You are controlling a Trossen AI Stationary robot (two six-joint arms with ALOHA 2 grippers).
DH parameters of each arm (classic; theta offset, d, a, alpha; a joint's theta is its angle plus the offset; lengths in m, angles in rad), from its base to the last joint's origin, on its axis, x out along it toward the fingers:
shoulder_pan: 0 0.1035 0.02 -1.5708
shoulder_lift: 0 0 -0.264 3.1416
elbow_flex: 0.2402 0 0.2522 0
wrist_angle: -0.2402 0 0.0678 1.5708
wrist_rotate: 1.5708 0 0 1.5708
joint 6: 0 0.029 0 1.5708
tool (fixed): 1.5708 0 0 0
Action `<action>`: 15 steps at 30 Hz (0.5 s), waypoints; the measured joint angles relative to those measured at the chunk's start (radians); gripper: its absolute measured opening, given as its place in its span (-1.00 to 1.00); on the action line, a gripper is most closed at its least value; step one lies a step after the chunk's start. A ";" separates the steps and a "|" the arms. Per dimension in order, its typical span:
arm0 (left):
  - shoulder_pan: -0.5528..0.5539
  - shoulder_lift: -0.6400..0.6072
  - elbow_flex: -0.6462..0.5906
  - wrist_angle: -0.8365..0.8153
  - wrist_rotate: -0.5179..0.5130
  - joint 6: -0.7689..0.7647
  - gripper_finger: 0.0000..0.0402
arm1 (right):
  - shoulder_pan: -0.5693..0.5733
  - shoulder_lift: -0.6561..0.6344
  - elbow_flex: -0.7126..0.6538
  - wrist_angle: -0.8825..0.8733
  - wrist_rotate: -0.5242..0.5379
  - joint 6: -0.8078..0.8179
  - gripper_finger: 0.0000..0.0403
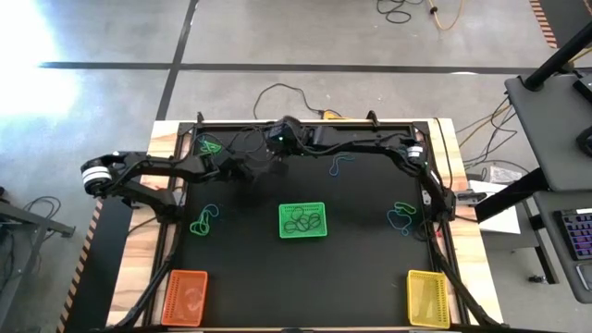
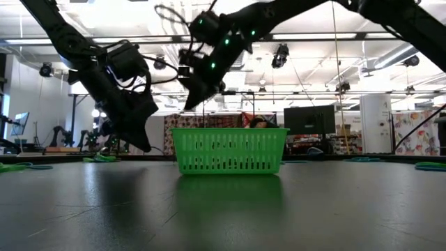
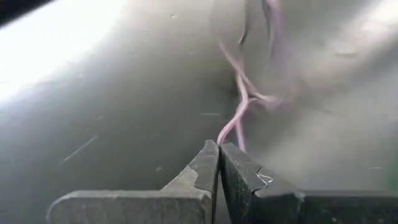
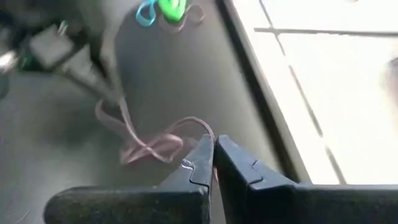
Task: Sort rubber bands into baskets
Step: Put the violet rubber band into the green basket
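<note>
Ceiling strip lights (image 2: 390, 35) shine over a sheeny table (image 2: 223, 209). Sunlight blows out the floor (image 1: 37, 83) overhead. Both wrist views are soft, with the pink rubber bands (image 3: 245, 93) smeared.

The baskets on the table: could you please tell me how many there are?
3: the green basket at the table's middle, the orange basket at the near left corner, the yellow basket at the near right.

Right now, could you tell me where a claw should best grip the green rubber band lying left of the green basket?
Probably pinch the green rubber band at one strand of its loop, coming straight down from above. It lies flat on the black mat, clear of the green basket, offering no raised edge from the side.
</note>
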 joint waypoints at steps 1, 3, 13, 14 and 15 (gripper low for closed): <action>-0.004 0.000 0.000 0.002 0.002 -0.005 -1.00 | 0.000 -0.014 0.000 0.008 0.006 -0.006 -0.96; -0.013 0.000 0.000 0.004 0.003 -0.011 -1.00 | 0.000 -0.039 -0.001 0.011 0.008 -0.015 -0.96; -0.021 0.000 0.000 0.029 -0.004 -0.022 -1.00 | 0.005 -0.197 -0.025 0.008 0.007 -0.044 -0.96; -0.020 0.000 0.000 0.033 -0.005 -0.022 -1.00 | 0.008 -0.220 -0.040 0.007 0.007 -0.049 -0.96; -0.017 0.000 0.000 0.035 -0.007 -0.021 -1.00 | 0.011 -0.244 -0.060 0.010 0.006 -0.049 -0.96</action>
